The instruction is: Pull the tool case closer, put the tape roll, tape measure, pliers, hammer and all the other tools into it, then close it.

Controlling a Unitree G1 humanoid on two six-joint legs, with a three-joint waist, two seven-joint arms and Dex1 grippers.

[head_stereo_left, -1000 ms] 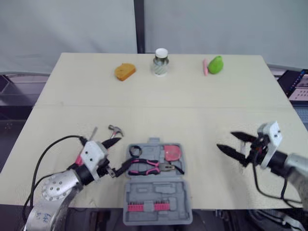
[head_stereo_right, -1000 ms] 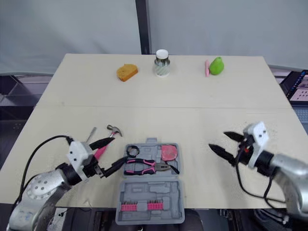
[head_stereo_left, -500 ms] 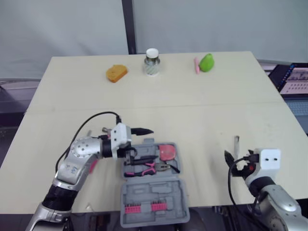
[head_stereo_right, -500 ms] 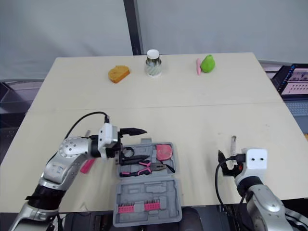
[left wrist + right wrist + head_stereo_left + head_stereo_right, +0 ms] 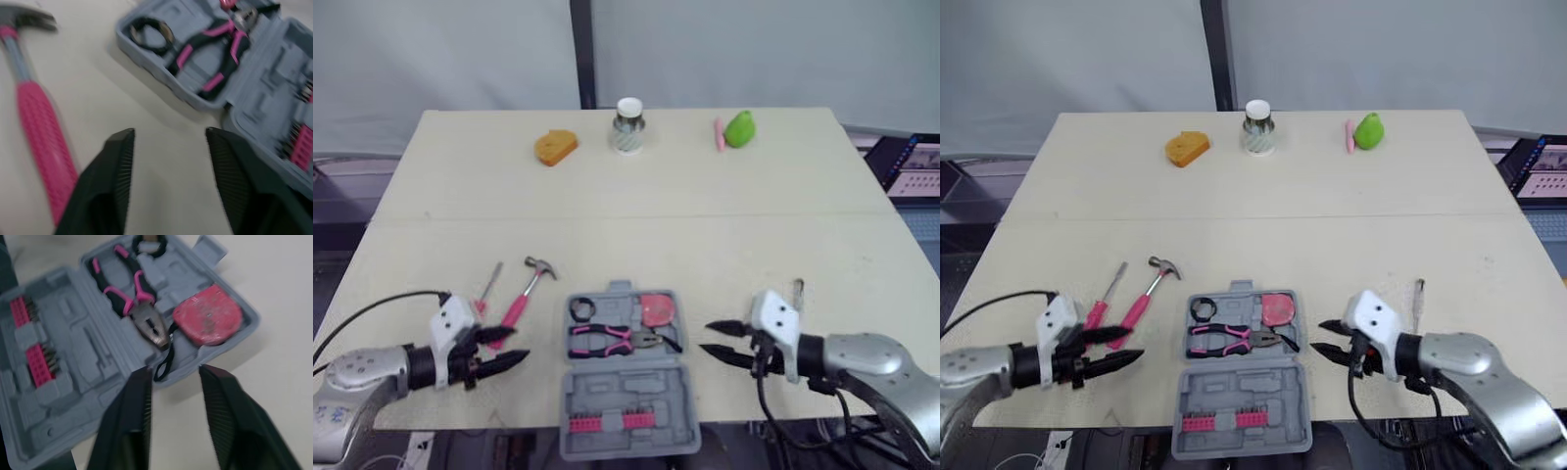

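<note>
The grey tool case (image 5: 628,392) lies open near the table's front edge. In its tray are a black tape roll (image 5: 582,309), pink-handled pliers (image 5: 612,340) and a red tape measure (image 5: 656,309). Its lid holds pink bit racks (image 5: 622,421). A pink-handled hammer (image 5: 524,290) and a small screwdriver (image 5: 487,288) lie on the table left of the case. A thin metal tool (image 5: 797,292) lies to the right. My left gripper (image 5: 499,349) hovers open and empty just below the hammer's handle. My right gripper (image 5: 718,340) is open and empty, pointing at the case's right side.
Along the far edge stand an orange object (image 5: 555,147), a jar with a white lid (image 5: 628,125) and a green object (image 5: 738,129) beside a pink stick. A laptop (image 5: 913,166) sits off the table's right edge. The table's front edge runs under the case lid.
My left gripper has pulled back from over the case to the front left, beside the hammer. My right gripper has swung in toward the case's right side. The camera has shifted.
</note>
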